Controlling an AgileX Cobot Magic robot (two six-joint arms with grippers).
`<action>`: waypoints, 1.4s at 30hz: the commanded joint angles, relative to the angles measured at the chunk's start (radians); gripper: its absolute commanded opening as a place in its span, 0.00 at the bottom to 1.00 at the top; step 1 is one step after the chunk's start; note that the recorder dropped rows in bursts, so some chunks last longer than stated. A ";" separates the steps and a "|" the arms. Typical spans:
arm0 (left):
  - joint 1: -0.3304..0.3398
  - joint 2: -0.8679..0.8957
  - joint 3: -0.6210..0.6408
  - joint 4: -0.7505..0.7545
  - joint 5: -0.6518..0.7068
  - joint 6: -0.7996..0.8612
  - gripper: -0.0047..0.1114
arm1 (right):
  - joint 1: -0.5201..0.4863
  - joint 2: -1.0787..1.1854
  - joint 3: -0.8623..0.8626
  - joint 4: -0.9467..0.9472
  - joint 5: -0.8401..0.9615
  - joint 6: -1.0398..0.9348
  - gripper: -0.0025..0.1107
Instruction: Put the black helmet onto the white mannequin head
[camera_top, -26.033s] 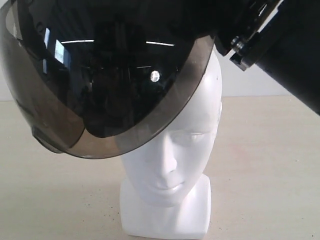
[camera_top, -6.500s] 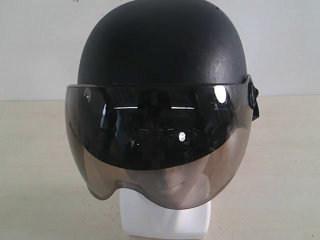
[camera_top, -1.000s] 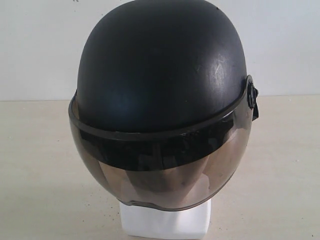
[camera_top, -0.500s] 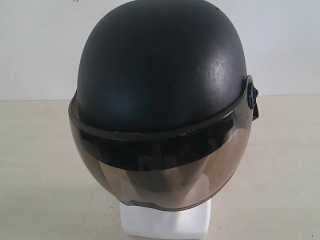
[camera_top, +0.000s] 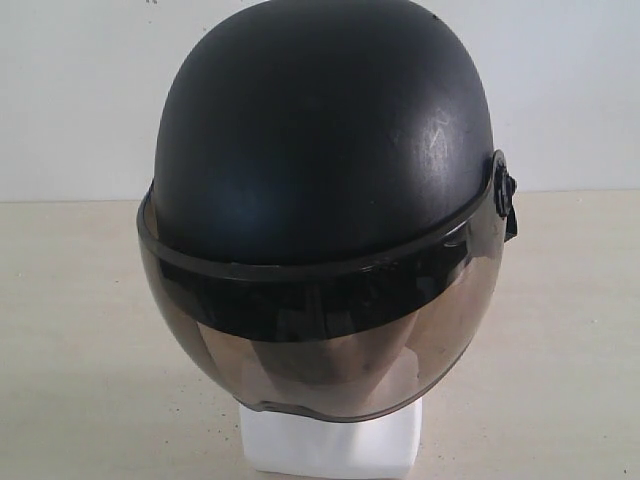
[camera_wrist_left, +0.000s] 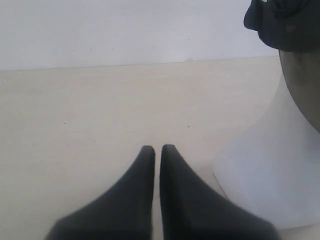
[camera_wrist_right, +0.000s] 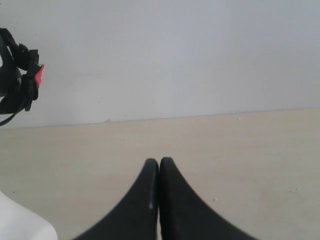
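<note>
The black helmet (camera_top: 325, 140) sits on the white mannequin head, tipped forward, its smoky visor (camera_top: 330, 340) covering the face. Only the head's white neck base (camera_top: 330, 445) shows below the visor in the exterior view. Neither gripper appears in that view. In the left wrist view my left gripper (camera_wrist_left: 157, 148) is shut on nothing above the table, beside the white neck (camera_wrist_left: 275, 165) and the helmet's edge (camera_wrist_left: 285, 25). In the right wrist view my right gripper (camera_wrist_right: 159, 161) is shut and empty, away from the helmet's strap with a red buckle (camera_wrist_right: 22, 82).
A beige tabletop (camera_top: 80, 330) runs on both sides of the head, with a pale wall (camera_top: 80, 90) behind it. A corner of the white base (camera_wrist_right: 20, 225) shows in the right wrist view.
</note>
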 joint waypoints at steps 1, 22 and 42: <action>-0.002 -0.003 0.001 -0.006 0.002 -0.008 0.08 | -0.007 -0.007 0.003 0.420 0.010 -0.498 0.02; -0.002 -0.003 0.001 -0.006 0.002 -0.008 0.08 | -0.007 -0.265 0.118 0.374 0.191 -0.428 0.02; -0.002 -0.003 0.001 -0.006 0.002 -0.008 0.08 | -0.007 -0.265 0.118 0.265 0.314 -0.358 0.02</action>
